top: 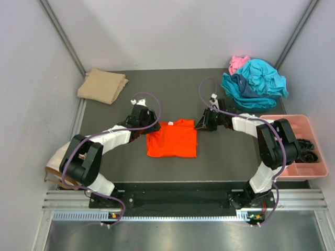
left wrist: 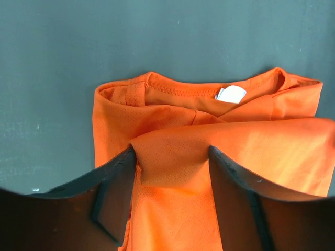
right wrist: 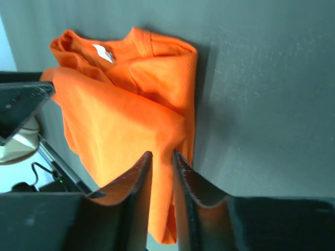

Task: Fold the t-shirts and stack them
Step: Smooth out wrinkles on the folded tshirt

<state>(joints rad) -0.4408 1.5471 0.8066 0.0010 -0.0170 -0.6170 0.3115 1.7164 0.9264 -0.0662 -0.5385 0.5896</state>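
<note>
Top external, orange t-shirt (top: 171,140) partly folded

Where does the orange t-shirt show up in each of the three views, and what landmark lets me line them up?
Top external: the orange t-shirt lies partly folded at picture centre, neck toward the top.
Left wrist: it fills the lower centre and right.
Right wrist: it runs from the upper left down to the bottom edge.
Shared landmark: its collar.

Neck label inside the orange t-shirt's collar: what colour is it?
White. The label shows best in the left wrist view.
</note>
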